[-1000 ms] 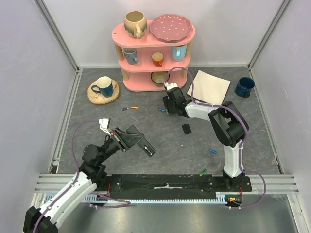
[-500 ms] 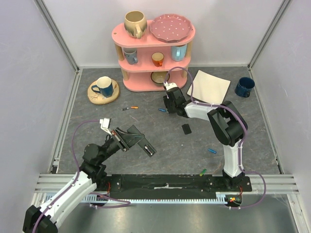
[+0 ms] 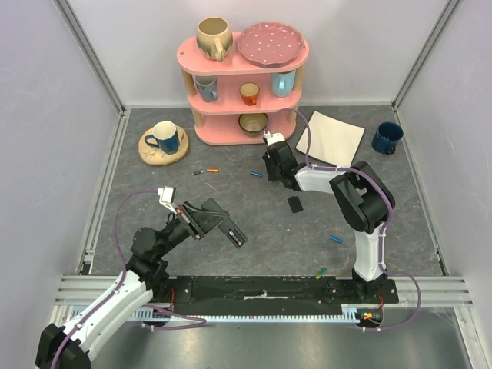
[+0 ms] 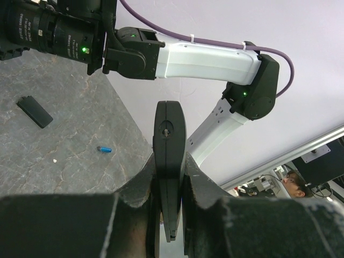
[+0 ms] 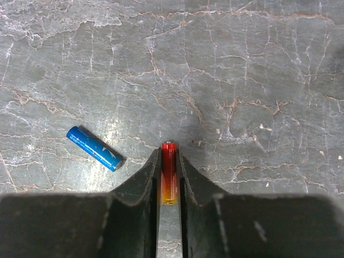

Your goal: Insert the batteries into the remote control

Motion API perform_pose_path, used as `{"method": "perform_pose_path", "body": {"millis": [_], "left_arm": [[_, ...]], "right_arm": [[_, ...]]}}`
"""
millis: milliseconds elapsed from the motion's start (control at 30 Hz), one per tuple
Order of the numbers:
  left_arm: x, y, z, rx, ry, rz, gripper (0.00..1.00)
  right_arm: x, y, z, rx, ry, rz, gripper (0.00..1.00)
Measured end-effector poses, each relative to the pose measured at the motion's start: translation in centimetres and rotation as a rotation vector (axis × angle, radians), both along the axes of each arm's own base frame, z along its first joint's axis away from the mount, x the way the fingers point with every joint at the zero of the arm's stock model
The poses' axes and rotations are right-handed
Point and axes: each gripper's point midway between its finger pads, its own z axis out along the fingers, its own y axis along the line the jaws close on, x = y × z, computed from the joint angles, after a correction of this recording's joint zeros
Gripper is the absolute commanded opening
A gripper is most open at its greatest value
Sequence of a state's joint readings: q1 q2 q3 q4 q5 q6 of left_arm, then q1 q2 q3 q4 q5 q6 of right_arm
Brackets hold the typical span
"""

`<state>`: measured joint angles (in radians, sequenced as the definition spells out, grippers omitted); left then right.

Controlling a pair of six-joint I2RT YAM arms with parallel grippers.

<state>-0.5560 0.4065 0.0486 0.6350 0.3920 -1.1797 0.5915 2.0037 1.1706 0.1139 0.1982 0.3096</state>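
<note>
Since the earlier frame the right jaws have narrowed onto a red-orange battery, grasping it lengthwise low over the table. The left jaws clench the remote control, well apart to the near left, its free end slanting rightward.

surface: grey stone-look slab, matt, pale crack-like veining, slightly rough.
blue battery: glossy metallic wrap.
red-orange battery: smooth shiny sleeve, bright highlight.
right claw fingers: matt black plastic, fine grain.
left claw: same matt black, coarser, dusty-looking.
remote control: black plastic, smooth, semi-gloss.
arm shell: white plastic, satin sheen.
cable: purple rubbery sheath.
shelf: pink, smooth painted finish.
frame rail: bare brushed aluminium.
</note>
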Motion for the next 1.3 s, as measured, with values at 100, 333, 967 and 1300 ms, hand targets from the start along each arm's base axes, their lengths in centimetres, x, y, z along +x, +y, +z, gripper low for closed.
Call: {"method": "perform_pose_path", "body": {"millis": [100,333,967,1300], "left_arm": [[0.0,0.0,0.1,-0.002,-0.004,-0.001,0.02],[-0.1,0.0,0.2,-0.006,-0.010,-0.002,0.02],[-0.2,0.0,0.5,-0.012,-0.022,-0.005,0.02],[-1.1,0.3,1.9,-0.041,-0.078,-0.021,0.02]], "right_arm": [[-0.1,-0.1,0.0,0.010,-0.004,-0.011,0.12],[-0.5,-0.5,0.0,0.014,0.007,-0.037,0.00],[-10.9,-0.2,0.8,-0.113,0.150,0.237,0.00],[-16.3,3.4,0.5,-0.461,-0.021,0.695,0.00]]}}
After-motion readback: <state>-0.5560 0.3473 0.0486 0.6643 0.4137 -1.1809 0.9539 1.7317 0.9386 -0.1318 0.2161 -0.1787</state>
